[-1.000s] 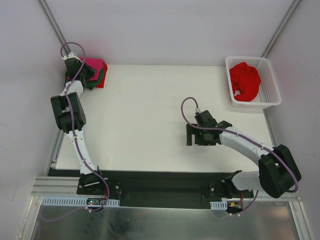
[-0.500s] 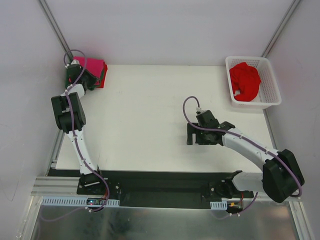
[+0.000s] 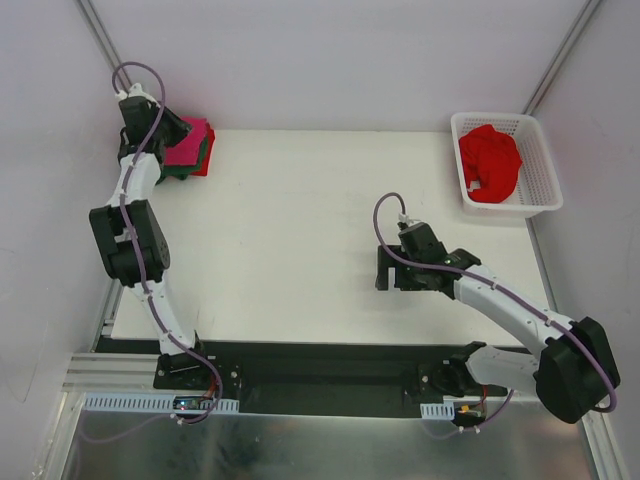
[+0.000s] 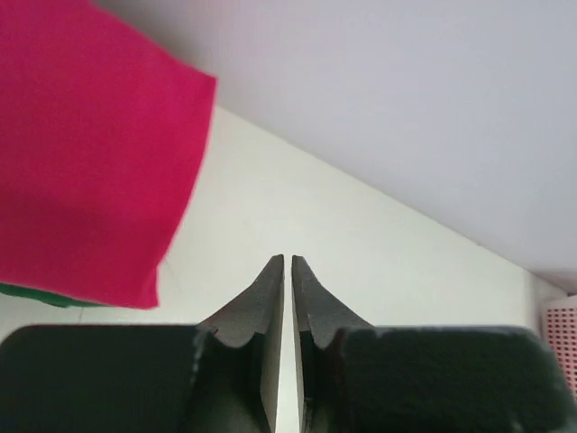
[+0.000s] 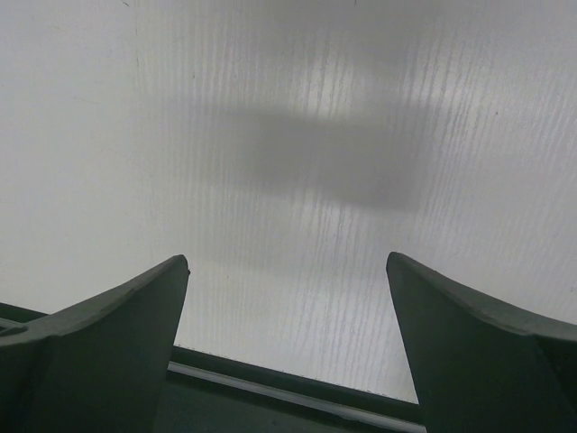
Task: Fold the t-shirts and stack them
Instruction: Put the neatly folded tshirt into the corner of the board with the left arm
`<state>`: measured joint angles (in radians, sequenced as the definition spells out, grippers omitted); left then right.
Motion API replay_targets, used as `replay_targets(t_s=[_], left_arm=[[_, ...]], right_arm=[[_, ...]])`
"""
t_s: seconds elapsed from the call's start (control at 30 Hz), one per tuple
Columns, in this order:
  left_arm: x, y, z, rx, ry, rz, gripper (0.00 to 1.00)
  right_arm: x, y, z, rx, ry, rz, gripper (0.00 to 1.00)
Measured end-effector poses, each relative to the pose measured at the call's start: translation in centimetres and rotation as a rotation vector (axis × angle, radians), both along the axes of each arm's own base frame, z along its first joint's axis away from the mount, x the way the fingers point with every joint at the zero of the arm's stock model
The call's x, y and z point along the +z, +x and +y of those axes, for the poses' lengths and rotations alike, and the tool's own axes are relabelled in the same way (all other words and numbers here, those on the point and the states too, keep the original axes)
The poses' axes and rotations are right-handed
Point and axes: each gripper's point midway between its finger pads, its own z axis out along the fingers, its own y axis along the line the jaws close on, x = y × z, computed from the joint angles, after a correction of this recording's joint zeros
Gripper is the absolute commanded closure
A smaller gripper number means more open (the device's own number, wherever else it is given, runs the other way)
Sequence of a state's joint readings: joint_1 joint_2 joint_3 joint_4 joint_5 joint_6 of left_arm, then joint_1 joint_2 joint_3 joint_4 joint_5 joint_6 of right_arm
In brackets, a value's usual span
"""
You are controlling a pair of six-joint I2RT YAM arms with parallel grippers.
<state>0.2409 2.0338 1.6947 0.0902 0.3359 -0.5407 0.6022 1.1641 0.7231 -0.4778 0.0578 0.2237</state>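
Note:
A folded stack of t-shirts lies at the table's far left corner: a magenta-pink shirt (image 3: 190, 145) on top, a dark green shirt (image 3: 186, 171) under it and a red shirt (image 3: 208, 162) at the bottom edge. My left gripper (image 3: 176, 130) hovers over the stack's far left side, shut and empty. In the left wrist view the left gripper (image 4: 288, 262) has the magenta shirt (image 4: 90, 153) to its left, with a green sliver (image 4: 36, 293) below. More crumpled red shirts (image 3: 490, 162) fill the basket. My right gripper (image 3: 381, 270) is open and empty above bare table (image 5: 288, 135).
The white lattice basket (image 3: 540, 190) stands at the far right corner; its edge shows in the left wrist view (image 4: 564, 316). White walls close in the table at the back and sides. The table's dark near edge (image 5: 270, 383) shows below the right fingers.
My left arm has lifted up and back off the stack toward the far left corner. My right gripper has stayed almost in place, still open.

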Motion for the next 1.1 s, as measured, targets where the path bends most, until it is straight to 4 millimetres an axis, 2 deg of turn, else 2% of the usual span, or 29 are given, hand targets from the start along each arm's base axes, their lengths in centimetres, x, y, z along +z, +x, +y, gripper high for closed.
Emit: replay_targets(t_s=[0.03,0.13,0.17,0.23,0.27,0.37,0.6,0.83,0.97,1.1], left_arm=[[2.4,-0.7,-0.6,-0.006,0.012,-0.037,0.75],[7.6,-3.3,-2.1,-0.021,0.044,-0.113,0.53],[9.1,-4.4,-2.7,-0.024,0.053,-0.138,0.37],[11.7,-6.6,-3.6,-0.027,0.068,-0.179,0.18],[12.6,-7.7,-4.1,-0.030,0.071,-0.193,0.01],[13.6,-10.7,-4.8,-0.032,0.078,-0.197,0.01],[12.4,-15.6,-5.6,-0.027,0.085,-0.103,0.01],[11.1,-22.2,-10.4,-0.152,0.151,-0.090,0.01],[7.8,-25.7,-11.1,-0.188,0.182,-0.047,0.01],[3.4,-27.7,-10.8,-0.215,0.226,0.049,0.01]], right_arm=[[0.1,0.1,0.0,-0.001,0.001,-0.007,0.04],[0.2,0.1,-0.1,0.002,-0.001,-0.012,0.04],[0.2,0.1,-0.1,0.003,-0.001,-0.013,0.04],[0.3,0.1,-0.1,0.007,0.000,-0.018,0.04],[0.4,0.1,-0.1,0.009,0.001,-0.022,0.04],[1.0,0.2,0.0,0.017,0.012,-0.044,0.04],[2.0,-0.1,-0.1,0.037,0.032,-0.093,0.04],[2.4,-0.3,-0.4,0.054,0.023,-0.113,0.04],[2.3,-0.5,-0.9,0.054,-0.009,-0.116,0.04],[2.0,-0.8,-1.6,0.052,-0.040,-0.106,0.04]])
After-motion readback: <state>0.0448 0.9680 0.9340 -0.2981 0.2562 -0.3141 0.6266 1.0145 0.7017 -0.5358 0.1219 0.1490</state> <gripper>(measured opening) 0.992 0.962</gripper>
